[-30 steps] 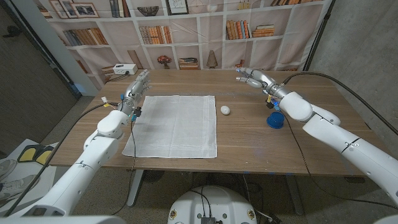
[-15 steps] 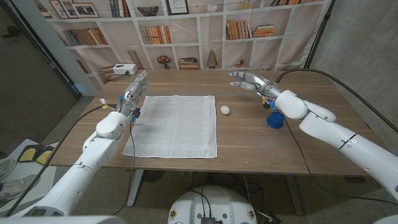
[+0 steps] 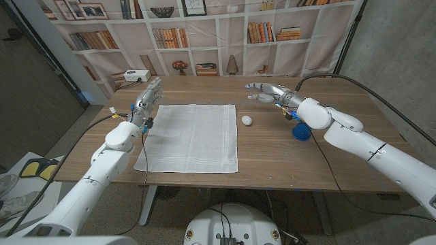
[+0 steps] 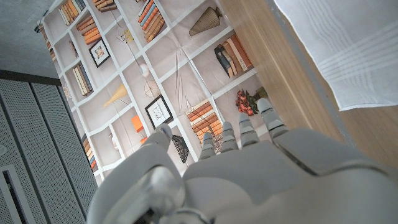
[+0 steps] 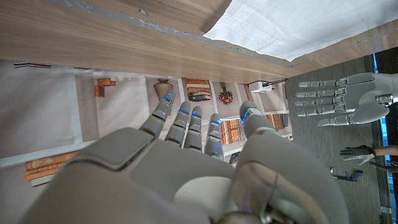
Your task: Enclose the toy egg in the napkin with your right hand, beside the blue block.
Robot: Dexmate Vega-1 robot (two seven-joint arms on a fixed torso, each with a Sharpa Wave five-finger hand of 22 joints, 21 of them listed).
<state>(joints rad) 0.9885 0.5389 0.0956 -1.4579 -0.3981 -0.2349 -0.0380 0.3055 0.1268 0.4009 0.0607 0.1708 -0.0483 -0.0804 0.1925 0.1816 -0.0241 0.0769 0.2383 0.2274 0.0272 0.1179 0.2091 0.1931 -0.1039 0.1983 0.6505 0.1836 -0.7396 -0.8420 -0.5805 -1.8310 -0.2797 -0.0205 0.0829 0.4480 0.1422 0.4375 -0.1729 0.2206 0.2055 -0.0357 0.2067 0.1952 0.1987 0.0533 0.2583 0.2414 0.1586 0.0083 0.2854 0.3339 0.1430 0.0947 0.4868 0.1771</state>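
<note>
- The right hand [image 3: 264, 91] hangs above the far side of the table [image 3: 327, 153], fingers spread and grasping nothing, and has swung toward the robot's left over the last second, closing on the toy egg [image 3: 246, 120].
- The toy egg lies on bare wood below and on the near side of that hand's fingertips, apart from them and just off the right edge of the napkin [image 3: 191, 136].
- The napkin lies spread flat, unfolded, farther to the robot's left of the right hand; egg and cloth have not moved while the hand travelled.
- The blue block [image 3: 301, 131] sits on the near side of the right hand, partly behind its forearm, and to the robot's right of the egg.
- The left hand [image 3: 150, 94] stands at the napkin's far left corner, fingers straight, apart and holding nothing, in the same spot as before; the right wrist view shows it across the cloth [image 5: 336, 99].
- Judged from this, the task is at the approach: the egg is neither touched nor on the cloth, and the hand's drift suggests a reach for the egg comes first.
</note>
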